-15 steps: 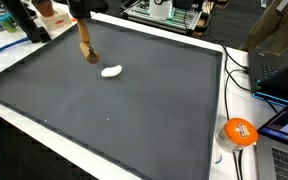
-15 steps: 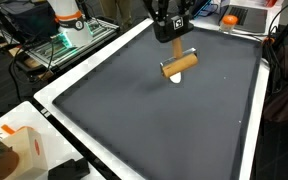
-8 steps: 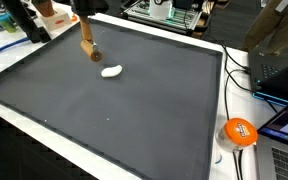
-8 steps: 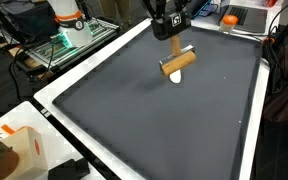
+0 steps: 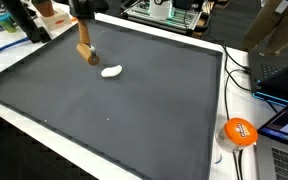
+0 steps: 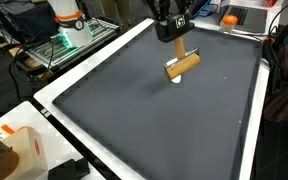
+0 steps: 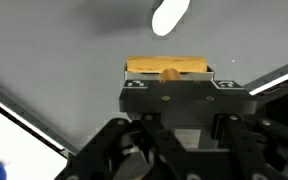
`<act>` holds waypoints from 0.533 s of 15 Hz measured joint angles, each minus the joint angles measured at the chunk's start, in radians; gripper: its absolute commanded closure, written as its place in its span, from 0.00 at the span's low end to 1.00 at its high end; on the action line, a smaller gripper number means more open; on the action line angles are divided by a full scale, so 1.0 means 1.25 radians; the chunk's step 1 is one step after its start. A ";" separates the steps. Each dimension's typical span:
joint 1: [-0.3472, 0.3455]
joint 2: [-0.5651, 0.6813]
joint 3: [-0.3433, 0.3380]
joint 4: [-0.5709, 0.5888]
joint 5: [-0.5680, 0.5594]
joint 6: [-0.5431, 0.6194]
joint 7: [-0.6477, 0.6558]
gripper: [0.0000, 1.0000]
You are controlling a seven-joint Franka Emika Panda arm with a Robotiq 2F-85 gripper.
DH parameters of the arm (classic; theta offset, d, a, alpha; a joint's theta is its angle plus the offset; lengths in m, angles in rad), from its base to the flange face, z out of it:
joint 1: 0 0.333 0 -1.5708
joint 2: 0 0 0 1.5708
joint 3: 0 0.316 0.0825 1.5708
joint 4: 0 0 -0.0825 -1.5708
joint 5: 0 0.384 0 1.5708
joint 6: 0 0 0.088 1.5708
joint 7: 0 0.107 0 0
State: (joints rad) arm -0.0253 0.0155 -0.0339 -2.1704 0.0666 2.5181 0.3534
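My gripper (image 6: 177, 40) is shut on a brown wooden cylinder (image 6: 183, 65) and holds it well above the black mat (image 6: 134, 110). In an exterior view the cylinder (image 5: 84, 50) hangs tilted below the gripper (image 5: 81, 27) near the mat's far left corner. A small white oval object (image 5: 111, 70) lies on the mat close beside the cylinder, apart from it. The same white object (image 6: 176, 79) peeks out under the cylinder from the opposite side. In the wrist view the cylinder (image 7: 169, 68) lies crosswise at the gripper (image 7: 169, 76), with the white object (image 7: 170, 15) beyond it.
A white border (image 5: 134, 150) frames the mat. An orange round object (image 5: 240, 131) and cables lie past the right edge, by a laptop (image 5: 284, 150). A cluttered bench (image 5: 169, 12) stands behind. A white box (image 6: 14, 145) and a green-lit rack (image 6: 69, 40) flank the mat.
The gripper has shifted slightly with the wooden cylinder, which now hangs a little more steeply tilted. The white object has not moved.
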 measured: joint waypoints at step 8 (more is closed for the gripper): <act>0.008 -0.058 0.017 -0.140 -0.010 0.180 -0.006 0.78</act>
State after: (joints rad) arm -0.0151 -0.0566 -0.0126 -2.3447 0.0542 2.7432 0.3460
